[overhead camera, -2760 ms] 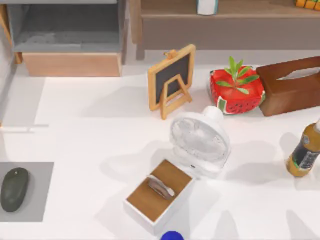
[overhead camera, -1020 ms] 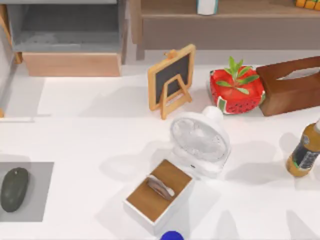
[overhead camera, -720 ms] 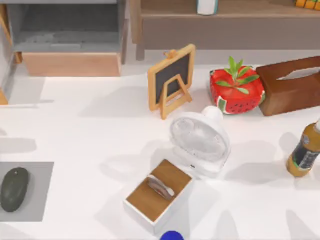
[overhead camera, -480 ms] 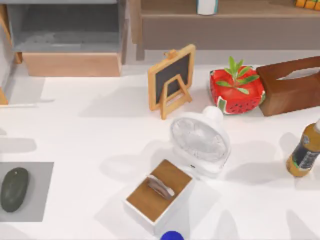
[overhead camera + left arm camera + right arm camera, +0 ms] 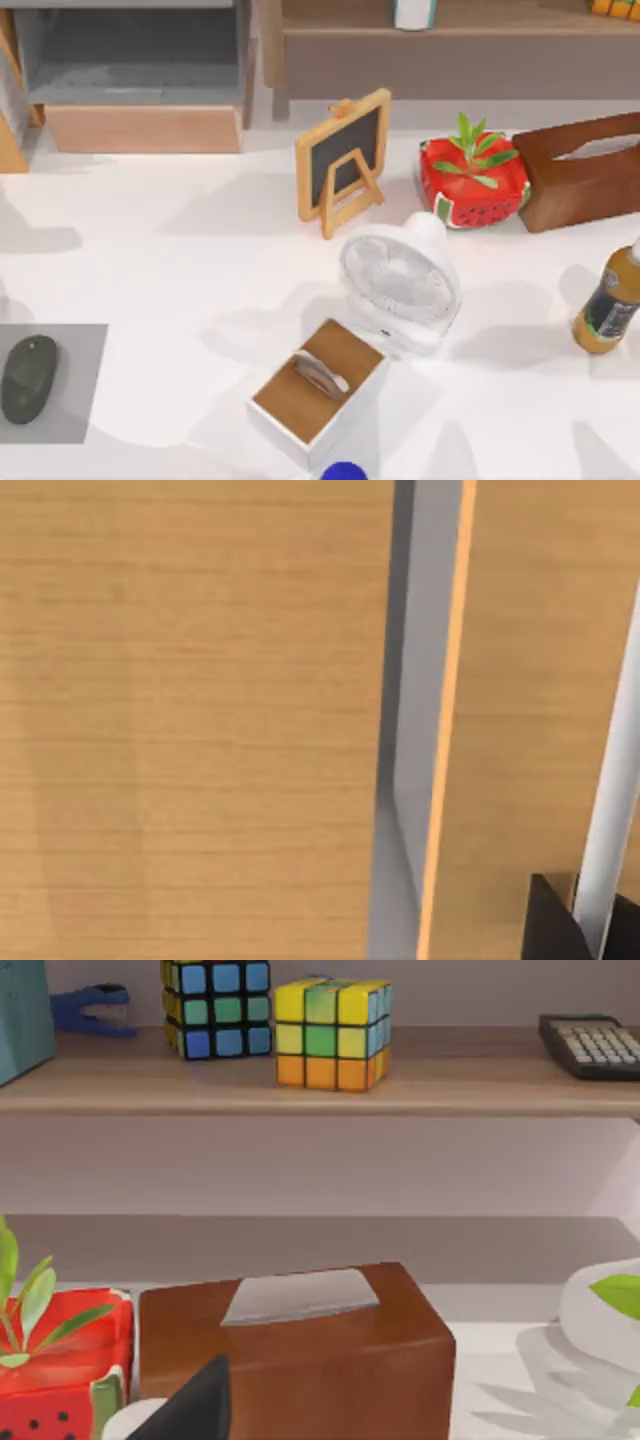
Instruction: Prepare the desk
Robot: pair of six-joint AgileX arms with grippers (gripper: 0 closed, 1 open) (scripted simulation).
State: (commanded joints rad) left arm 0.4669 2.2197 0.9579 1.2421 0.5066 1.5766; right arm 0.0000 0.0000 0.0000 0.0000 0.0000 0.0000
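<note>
Facing light wood panels (image 5: 200,720) at close range, the left hand, its finger spread impossible to tell, is needing slow clearance beside the drawer box (image 5: 140,90) at the cluttered surface's (image 5: 190,280) far-left corner.

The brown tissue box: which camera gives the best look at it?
The right wrist view: the tissue box faces the camera close up, showing its front, lid and the pale tissue slot. The top view shows it from above at the desk's right edge, partly cut off. The left wrist view faces light wood panels instead.
</note>
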